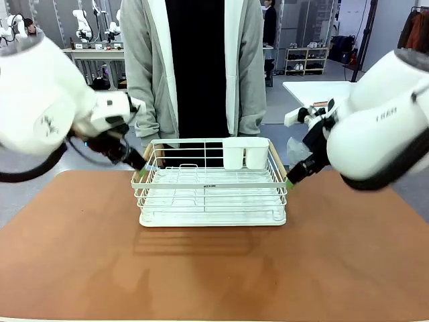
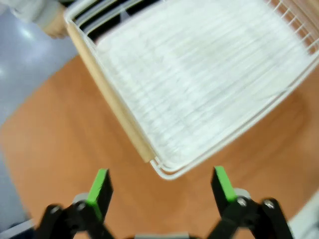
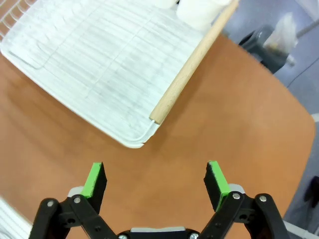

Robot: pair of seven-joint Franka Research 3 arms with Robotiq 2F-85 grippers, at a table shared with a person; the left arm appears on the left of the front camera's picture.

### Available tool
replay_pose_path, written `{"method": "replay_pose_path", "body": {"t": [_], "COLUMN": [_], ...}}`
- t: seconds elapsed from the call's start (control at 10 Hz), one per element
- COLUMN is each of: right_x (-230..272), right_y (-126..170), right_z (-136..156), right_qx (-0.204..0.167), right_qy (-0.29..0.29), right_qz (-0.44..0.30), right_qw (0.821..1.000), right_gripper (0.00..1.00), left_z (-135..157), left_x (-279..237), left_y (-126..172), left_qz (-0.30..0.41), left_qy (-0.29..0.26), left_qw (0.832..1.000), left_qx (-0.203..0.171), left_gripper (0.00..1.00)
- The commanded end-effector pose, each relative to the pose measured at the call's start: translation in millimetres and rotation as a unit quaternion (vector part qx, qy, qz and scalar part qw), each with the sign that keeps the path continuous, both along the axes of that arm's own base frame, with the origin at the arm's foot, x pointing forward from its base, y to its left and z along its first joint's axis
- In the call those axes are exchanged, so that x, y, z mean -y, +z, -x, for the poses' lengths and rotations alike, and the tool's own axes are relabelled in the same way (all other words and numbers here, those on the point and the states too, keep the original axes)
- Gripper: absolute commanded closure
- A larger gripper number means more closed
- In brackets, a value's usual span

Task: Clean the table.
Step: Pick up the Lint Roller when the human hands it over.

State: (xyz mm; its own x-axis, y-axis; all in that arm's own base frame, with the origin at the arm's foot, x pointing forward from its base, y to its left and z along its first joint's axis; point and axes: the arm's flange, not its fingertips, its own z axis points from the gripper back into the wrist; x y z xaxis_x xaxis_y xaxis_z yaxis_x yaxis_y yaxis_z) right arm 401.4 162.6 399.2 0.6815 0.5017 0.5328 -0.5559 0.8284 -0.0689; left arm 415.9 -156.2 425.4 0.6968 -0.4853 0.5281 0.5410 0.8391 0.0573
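Front view is showing the reddish-brown worktop point(image 1: 214, 282) stretching across the whole lower picture, with a white wire dish rack point(image 1: 211, 201) sitting on its far middle. At the left, the left arm is reaching in toward the rack's left wooden handle point(image 1: 142, 171). Left wrist view, somewhat blurred, is showing the left fingers point(image 2: 99, 185) spread wide and released, gripping nothing. The rack's corner and the end of that handle are lying just ahead of them, roughly on the line between the two green pads. Bare worktop is lying directly beneath them.

Inside the rack, two white cups point(image 1: 244, 153) are standing side by side in the back right corner, against the rim. A person point(image 1: 194, 67) in a grey open cardigan is standing close behind the rack at the far edge, sleeves hanging near its back rim.

At the right, the right arm is reaching toward the rack's right handle. Right wrist view is showing the right fingers point(image 3: 215, 178) likewise spread apart and released. The rack's near corner and the wooden handle end are lying just ahead, a little toward one pad, with bare worktop under the gap. Farther right, beyond the worktop, a small white table point(image 1: 315, 90) is standing.
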Motion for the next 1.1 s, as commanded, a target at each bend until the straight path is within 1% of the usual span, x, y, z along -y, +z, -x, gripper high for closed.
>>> {"method": "replay_pose_path", "body": {"t": [0.0, 0.1, 0.2, 0.3, 0.4, 0.5, 0.6, 0.7, 0.8, 0.9, 1.0], "right_x": [56.1, 94.5, 139.3, 187.5, 229.9, 272.6, 304.3, 331.7, 353.1, 369.2, 375.3], "right_y": [75.2, 96.4, 109.3, 113.1, 111.0, 99.7, 86.2, 66.9, 46.8, 22.0, 7.0], "right_z": [-6.7, -4.4, 3.3, 11.7, 24.4, 34.5, 41.1, 41.8, 40.4, 34.4, 33.4], "right_qx": [-0.090, -0.134, -0.190, -0.213, -0.231, -0.242, -0.250, -0.261, -0.262, -0.276, -0.282], "right_qy": [-0.005, -0.017, 0.006, 0.006, 0.021, 0.022, -0.003, -0.014, -0.035, -0.055, -0.061], "right_qz": [-0.146, -0.225, -0.324, -0.395, -0.459, -0.496, -0.527, -0.550, -0.576, -0.598, -0.604], "right_qw": [0.985, 0.965, 0.927, 0.894, 0.858, 0.833, 0.812, 0.793, 0.773, 0.751, 0.743], "right_gripper": [0.00, 0.00, 0.00, 0.00, 0.00, 0.00, 0.00, 0.00, 0.00, 0.00, 0.00], "left_z": [-12.1, -7.9, 7.2, 25.4, 47.9, 69.4, 82.5, 87.9, 88.8, 88.3, 86.8], "left_x": [-59.9, -104.7, -153.9, -205.6, -253.5, -300.3, -335.4, -365.4, -388.0, -401.1, -406.3], "left_y": [89.4, 121.8, 139.2, 143.1, 139.2, 124.7, 106.5, 81.3, 51.1, 19.7, 1.4], "left_qz": [0.168, 0.298, 0.386, 0.445, 0.489, 0.521, 0.546, 0.563, 0.568, 0.568, 0.569], "left_qy": [-0.005, 0.007, 0.011, 0.010, 0.001, 0.021, 0.047, 0.087, 0.110, 0.120, 0.135], "left_qw": [0.980, 0.942, 0.908, 0.879, 0.855, 0.838, 0.820, 0.804, 0.794, 0.791, 0.784], "left_qx": [-0.110, -0.152, -0.163, -0.170, -0.172, -0.163, -0.164, -0.172, -0.186, -0.194, -0.207], "left_gripper": [0.00, 0.00, 0.00, 0.00, 0.00, 0.00, 0.00, 0.00, 0.00, 0.00, 0.00]}}
